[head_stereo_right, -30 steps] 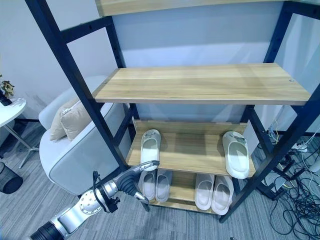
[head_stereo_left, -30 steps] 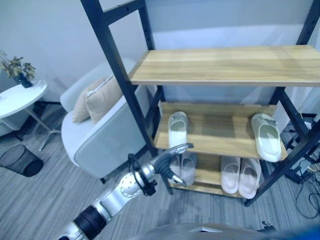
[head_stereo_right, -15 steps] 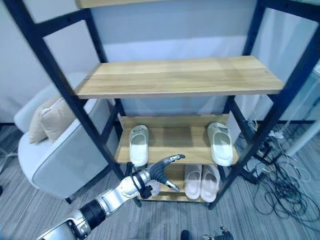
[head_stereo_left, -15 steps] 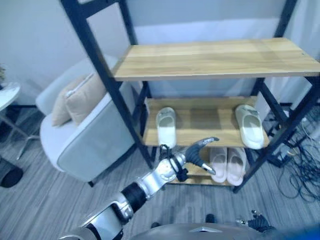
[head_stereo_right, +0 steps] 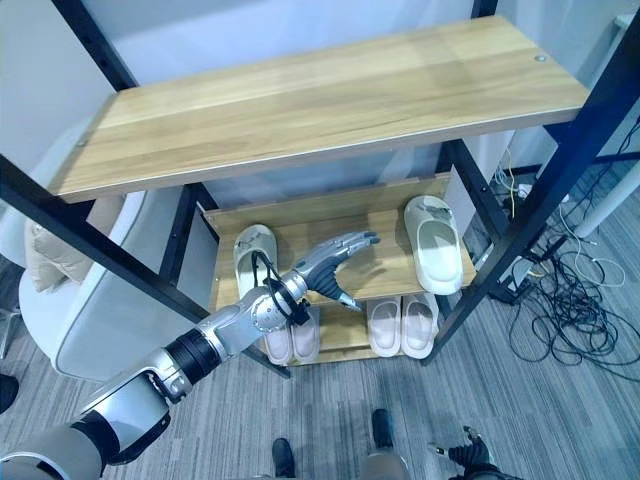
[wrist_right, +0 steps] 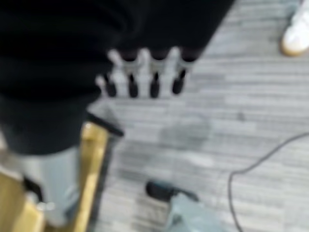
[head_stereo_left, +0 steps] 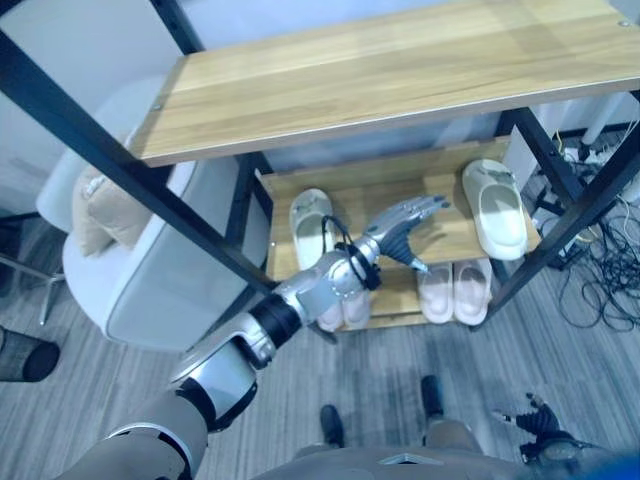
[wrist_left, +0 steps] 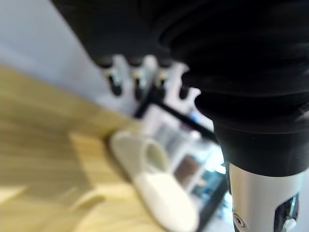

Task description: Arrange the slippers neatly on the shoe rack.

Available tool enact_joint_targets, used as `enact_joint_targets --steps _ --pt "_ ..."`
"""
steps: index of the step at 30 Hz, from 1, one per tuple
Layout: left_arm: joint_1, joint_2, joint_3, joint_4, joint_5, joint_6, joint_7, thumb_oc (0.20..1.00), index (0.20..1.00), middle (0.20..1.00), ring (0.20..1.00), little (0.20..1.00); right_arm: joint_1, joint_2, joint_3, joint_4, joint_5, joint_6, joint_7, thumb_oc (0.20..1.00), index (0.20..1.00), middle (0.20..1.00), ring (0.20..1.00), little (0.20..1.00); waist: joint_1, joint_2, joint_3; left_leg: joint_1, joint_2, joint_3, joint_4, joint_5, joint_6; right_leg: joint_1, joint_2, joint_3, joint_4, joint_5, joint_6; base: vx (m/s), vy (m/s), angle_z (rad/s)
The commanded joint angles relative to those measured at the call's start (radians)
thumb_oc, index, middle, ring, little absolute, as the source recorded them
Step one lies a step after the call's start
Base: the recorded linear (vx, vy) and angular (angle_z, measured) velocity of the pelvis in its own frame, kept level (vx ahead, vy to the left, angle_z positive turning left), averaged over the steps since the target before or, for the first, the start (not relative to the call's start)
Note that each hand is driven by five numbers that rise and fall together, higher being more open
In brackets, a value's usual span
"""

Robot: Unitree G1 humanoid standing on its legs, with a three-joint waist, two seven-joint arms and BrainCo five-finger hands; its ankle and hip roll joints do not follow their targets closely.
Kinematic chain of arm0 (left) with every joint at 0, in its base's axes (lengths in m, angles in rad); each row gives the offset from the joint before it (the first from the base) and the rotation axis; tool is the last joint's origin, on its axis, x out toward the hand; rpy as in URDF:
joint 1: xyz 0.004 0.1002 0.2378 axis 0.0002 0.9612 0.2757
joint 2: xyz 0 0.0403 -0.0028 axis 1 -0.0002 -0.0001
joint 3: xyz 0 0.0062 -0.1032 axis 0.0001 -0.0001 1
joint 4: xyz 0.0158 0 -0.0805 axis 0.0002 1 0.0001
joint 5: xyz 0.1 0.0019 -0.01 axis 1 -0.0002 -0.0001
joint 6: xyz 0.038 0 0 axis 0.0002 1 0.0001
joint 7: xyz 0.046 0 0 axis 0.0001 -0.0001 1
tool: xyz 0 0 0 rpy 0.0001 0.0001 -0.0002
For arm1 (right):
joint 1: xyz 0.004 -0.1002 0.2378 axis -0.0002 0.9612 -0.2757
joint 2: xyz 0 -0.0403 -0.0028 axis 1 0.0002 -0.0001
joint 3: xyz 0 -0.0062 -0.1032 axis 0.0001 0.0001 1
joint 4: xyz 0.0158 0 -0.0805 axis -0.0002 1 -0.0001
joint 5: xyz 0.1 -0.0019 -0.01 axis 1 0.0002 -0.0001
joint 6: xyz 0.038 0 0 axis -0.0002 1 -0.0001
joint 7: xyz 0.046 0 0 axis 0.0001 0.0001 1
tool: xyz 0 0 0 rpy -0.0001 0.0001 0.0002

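left hand (head_stereo_right: pixel 335 262) swung across level, fingers spread, empty, now over middle shelf (head_stereo_right: pixel 385 262), heading for right slipper (head_stereo_right: pixel 433 240); right hand (wrist_right: pixel 145 77) idle, fingers straight.

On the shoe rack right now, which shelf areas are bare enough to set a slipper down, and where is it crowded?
The top wooden shelf is bare. On the middle shelf, a free patch lies between the left slipper and the right slipper; the open left hand reaches over it. The bottom shelf is crowded with two pairs.
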Motion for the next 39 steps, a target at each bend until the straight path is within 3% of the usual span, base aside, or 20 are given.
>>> enact_joint_targets --steps 1,19,27,39 --pt "-0.122 0.043 0.037 0.009 0.092 -0.013 0.071 1.0 1.0 1.0 1.0 1.0 -0.037 -0.004 0.024 -0.026 0.012 -0.04 -0.012 1.0 1.0 1.0 1.0 1.0 0.006 -0.027 0.059 -0.022 -0.02 -0.037 0.013 -0.003 -0.028 0.061 -0.018 -0.031 0.023 -0.123 0.032 0.02 -0.02 -0.11" --pt "-0.039 0.225 0.201 0.015 0.203 0.094 0.188 1.0 1.0 1.0 1.0 1.0 -0.014 0.037 0.005 -0.008 -0.001 -0.047 -0.055 1.0 1.0 1.0 1.0 1.0 0.03 -0.033 0.066 -0.018 0.024 -0.029 0.013 0.034 -0.051 0.06 0.019 -0.032 0.025 -0.138 0.014 0.02 -0.041 -0.04" --pt "-0.054 0.213 0.21 0.143 0.28 0.177 0.244 1.0 1.0 1.0 1.0 1.0 0.002 0.044 0.036 -0.062 -0.008 -0.051 -0.052 1.0 1.0 1.0 1.0 1.0 0.024 -0.042 0.07 -0.035 0.03 -0.031 0.013 0.027 -0.05 0.042 0.022 -0.034 0.026 -0.137 0.014 -0.01 -0.002 0.0" --pt "-0.101 0.224 0.22 0.244 0.231 0.197 0.276 1.0 1.0 1.0 1.0 1.0 -0.005 0.054 0.053 -0.048 -0.003 -0.053 -0.054 1.0 1.0 1.0 1.0 1.0 0.021 -0.057 0.08 -0.073 0.033 -0.028 0.013 0.027 -0.043 -0.002 0.022 -0.026 0.043 -0.132 0.016 0.0 0.0 0.0"
